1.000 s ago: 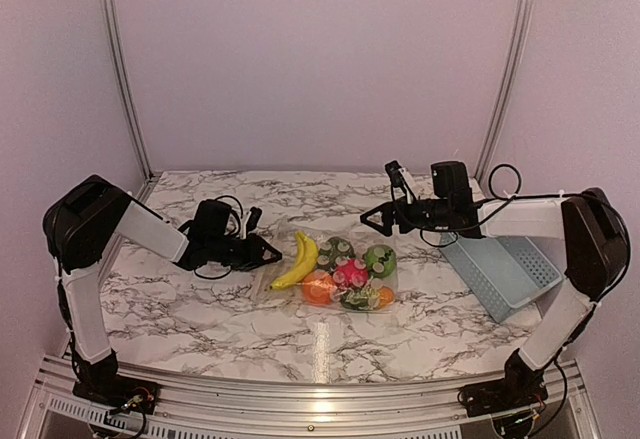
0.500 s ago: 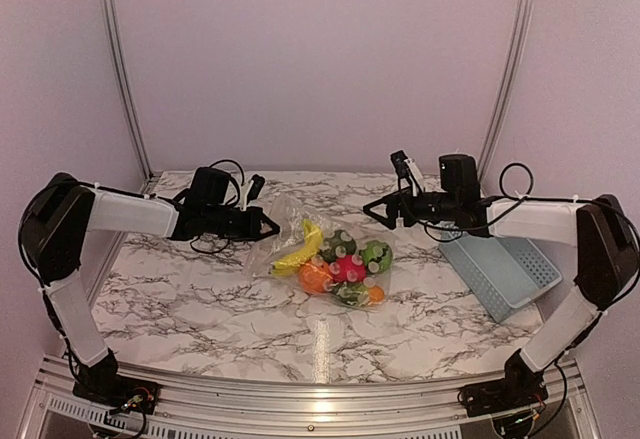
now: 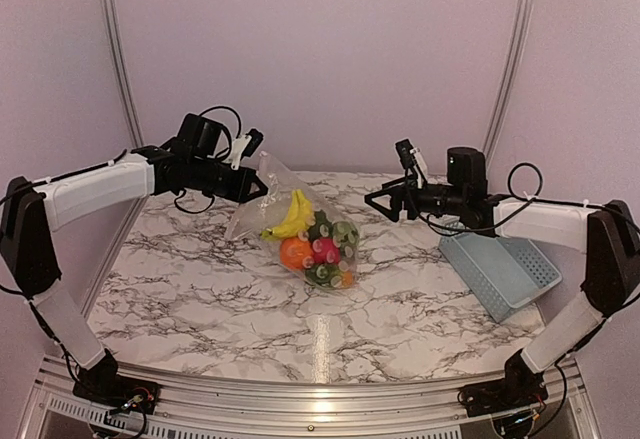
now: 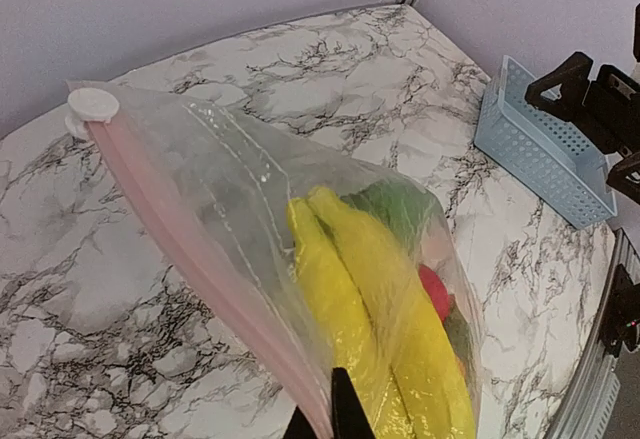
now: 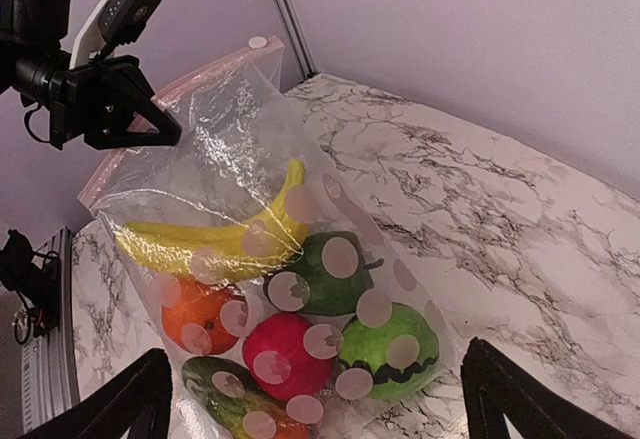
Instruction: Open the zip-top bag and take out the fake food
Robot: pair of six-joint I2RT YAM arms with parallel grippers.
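The clear zip-top bag (image 3: 285,209) hangs tilted from my left gripper (image 3: 262,187), which is shut on its pink zip strip (image 4: 190,229) near the middle. A white slider (image 4: 92,105) sits at the strip's far end. The fake food is bunched in the bag's low end on the table: a yellow banana (image 5: 210,244), an orange piece (image 5: 195,314), a red-pink piece (image 5: 290,354) and green pieces (image 5: 390,354). My right gripper (image 3: 375,204) hovers open to the right of the bag, facing it, with nothing between its fingers (image 5: 130,399).
A light blue slotted basket (image 3: 505,269) lies at the right of the marble table (image 3: 200,289), beneath my right forearm. Metal frame posts stand at both back corners.
My left gripper has shut on the zip edge and risen toward the back left, lifting that side of the bag. The food slid together at the low end. My right gripper rose slightly, still open.
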